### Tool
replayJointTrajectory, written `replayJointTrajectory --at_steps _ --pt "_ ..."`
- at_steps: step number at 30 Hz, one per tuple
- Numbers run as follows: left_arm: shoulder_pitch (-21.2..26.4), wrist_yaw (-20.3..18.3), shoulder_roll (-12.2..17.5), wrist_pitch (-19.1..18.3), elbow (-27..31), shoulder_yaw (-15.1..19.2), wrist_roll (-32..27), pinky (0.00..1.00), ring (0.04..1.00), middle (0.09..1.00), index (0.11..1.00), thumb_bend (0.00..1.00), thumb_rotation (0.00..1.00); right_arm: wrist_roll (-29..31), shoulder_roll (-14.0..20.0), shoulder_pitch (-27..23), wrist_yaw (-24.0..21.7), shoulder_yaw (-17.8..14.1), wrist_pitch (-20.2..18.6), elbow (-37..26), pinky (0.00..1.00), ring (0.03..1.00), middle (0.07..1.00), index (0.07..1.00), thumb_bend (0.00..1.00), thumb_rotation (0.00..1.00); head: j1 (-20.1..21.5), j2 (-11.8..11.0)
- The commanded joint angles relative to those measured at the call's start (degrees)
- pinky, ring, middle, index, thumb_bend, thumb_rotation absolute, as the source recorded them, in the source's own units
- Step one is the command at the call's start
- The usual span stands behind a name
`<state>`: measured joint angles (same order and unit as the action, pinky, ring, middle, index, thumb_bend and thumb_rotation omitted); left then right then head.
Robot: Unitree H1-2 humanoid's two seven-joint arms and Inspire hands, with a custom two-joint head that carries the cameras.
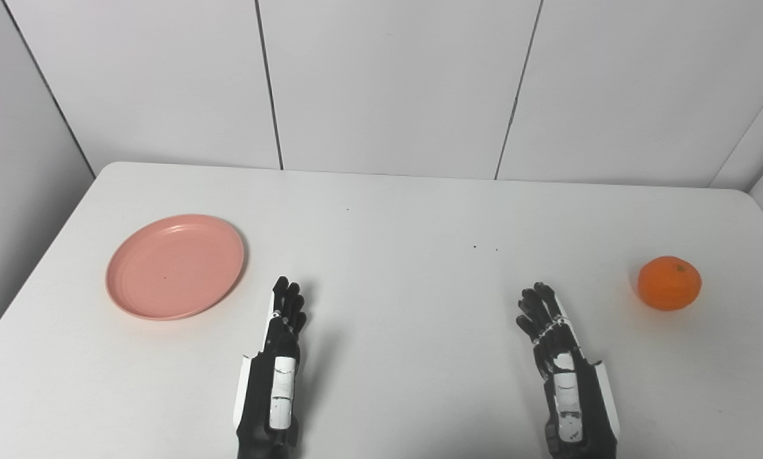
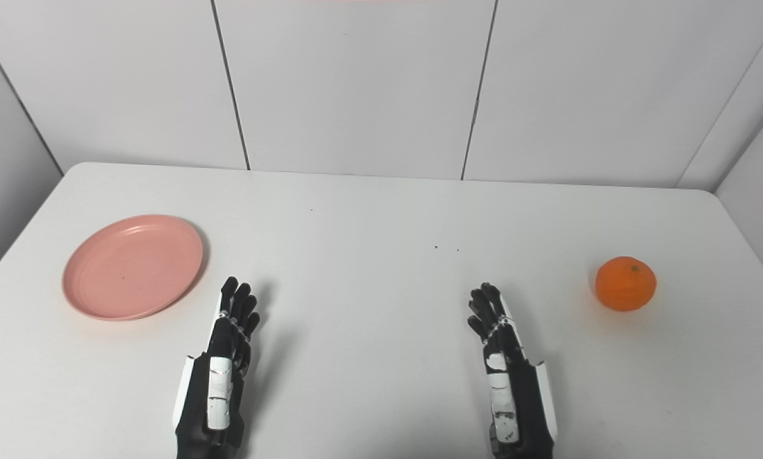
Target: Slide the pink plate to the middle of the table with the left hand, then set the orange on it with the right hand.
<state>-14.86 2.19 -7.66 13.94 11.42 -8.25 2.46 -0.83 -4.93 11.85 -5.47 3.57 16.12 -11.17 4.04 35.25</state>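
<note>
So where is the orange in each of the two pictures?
Left eye view: the orange sits far right on the table, beyond the right hand.
Right eye view: the orange is again at right, a bit further in from the edge.
Shared landmark: the pink plate at left.

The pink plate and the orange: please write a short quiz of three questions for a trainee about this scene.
1. True or false: the orange lies on the pink plate.
2. Which robot hand is nearer the plate? A) left robot hand B) right robot hand
3. Fill in: both hands hold ____.

Key: 1 false, they lie far apart on the table; 2 A; 3 nothing.
</note>
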Motion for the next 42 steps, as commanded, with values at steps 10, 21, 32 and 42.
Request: replayJointTrajectory --at_steps 10,21,32,42 --pt "-11.8 0.2 3.4 -5.5 -3.5 1.8 1.1 1.00 1.000 1.000 1.000 0.86 0.96 -1.4 2.6 8.6 -1.1 2.2 5.4 -1.7 0.99 0.983 0.978 0.975 0.86 1.00 0.2 0.4" --pt "-11.5 -0.6 4.1 -7.4 -2.8 1.5 1.3 1.00 1.000 1.000 1.000 0.85 0.97 -2.6 1.9 8.7 -0.5 2.3 3.3 -2.5 1.00 1.000 0.992 0.986 0.87 1.00 0.5 0.5" --pt "-11.6 -1.3 4.1 -9.2 -2.0 1.5 0.1 1.00 1.000 1.000 1.000 0.80 0.99 -2.6 1.9 9.0 -0.5 2.4 3.1 -2.9 1.00 0.991 0.986 0.986 0.86 1.00 0.5 1.0" --pt "-11.7 -1.2 3.9 -9.4 -1.7 1.9 -0.1 1.00 1.000 1.000 1.000 0.80 0.99 -2.7 1.8 8.9 -0.4 2.6 3.3 -2.9 0.99 0.985 0.980 0.982 0.86 1.00 0.9 1.1"
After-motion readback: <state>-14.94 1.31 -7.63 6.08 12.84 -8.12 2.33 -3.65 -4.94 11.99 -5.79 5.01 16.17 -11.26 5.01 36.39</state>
